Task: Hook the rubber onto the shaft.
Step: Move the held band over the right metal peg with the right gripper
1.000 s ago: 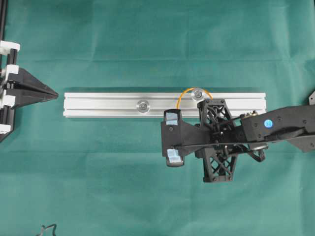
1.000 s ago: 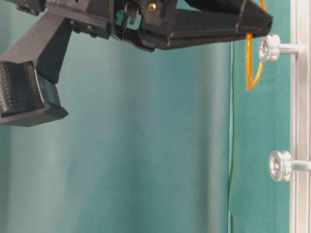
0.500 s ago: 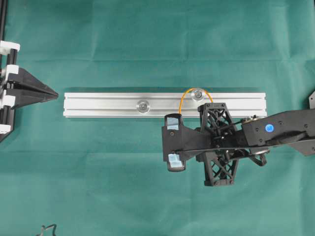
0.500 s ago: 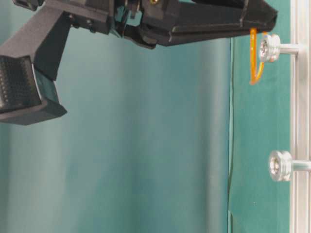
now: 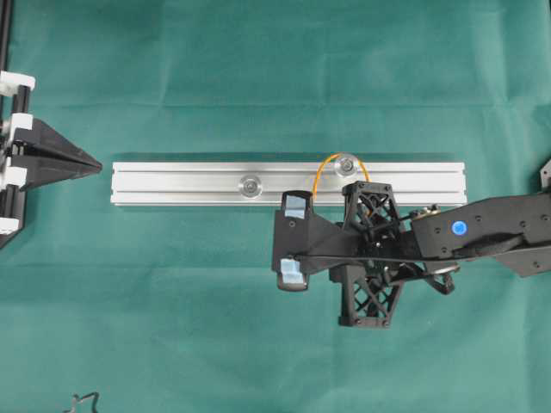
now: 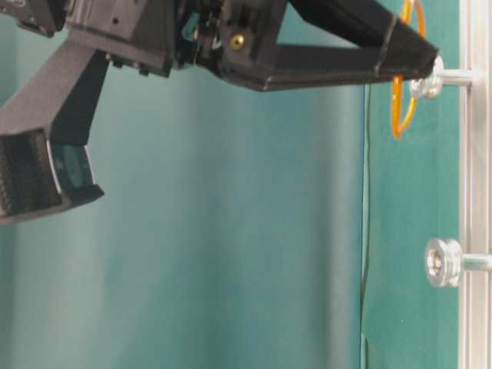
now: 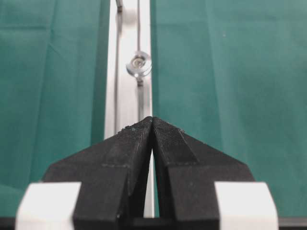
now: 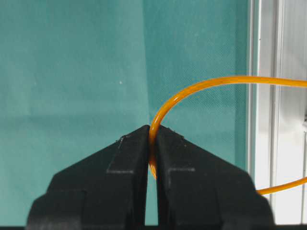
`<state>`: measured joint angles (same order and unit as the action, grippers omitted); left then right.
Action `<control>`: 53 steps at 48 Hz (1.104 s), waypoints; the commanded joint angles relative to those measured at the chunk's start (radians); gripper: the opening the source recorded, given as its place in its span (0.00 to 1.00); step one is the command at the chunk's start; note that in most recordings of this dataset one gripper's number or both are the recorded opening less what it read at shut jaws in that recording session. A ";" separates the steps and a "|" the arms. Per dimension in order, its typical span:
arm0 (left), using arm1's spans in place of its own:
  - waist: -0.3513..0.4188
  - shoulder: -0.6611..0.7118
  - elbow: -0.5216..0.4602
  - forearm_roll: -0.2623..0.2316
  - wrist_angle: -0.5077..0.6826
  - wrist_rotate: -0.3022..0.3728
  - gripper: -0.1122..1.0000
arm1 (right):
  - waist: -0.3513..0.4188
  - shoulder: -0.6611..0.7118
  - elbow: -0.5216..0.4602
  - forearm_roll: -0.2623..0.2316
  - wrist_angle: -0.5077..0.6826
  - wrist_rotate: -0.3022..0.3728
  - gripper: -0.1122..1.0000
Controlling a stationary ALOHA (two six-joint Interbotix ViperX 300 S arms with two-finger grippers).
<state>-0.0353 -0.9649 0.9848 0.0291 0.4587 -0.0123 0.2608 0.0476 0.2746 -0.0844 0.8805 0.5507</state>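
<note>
Overhead, the right gripper (image 5: 315, 194) is pinching the thin orange rubber band (image 5: 325, 165) tight between its black fingertips, holding the loop around the round silver shaft (image 5: 347, 164) near the grooved aluminium rail's (image 5: 172, 182) far edge, presumably to hook it there.

Overhead looks straight down; table-level views sideways, close; both share the rail (image 5: 288, 182) with wrist cameras.

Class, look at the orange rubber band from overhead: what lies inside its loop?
Inside the rubber band sits the right shaft's round head above the silver rail. The right gripper covers the loop's lower part.
</note>
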 commanded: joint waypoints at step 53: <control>-0.005 0.008 -0.032 0.002 -0.005 0.002 0.10 | -0.038 0.087 -0.170 0.018 0.046 0.291 0.15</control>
<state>-0.0368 -0.9649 0.9863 0.0276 0.4587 -0.0123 0.2194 0.1519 0.1335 -0.0736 0.9112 0.8023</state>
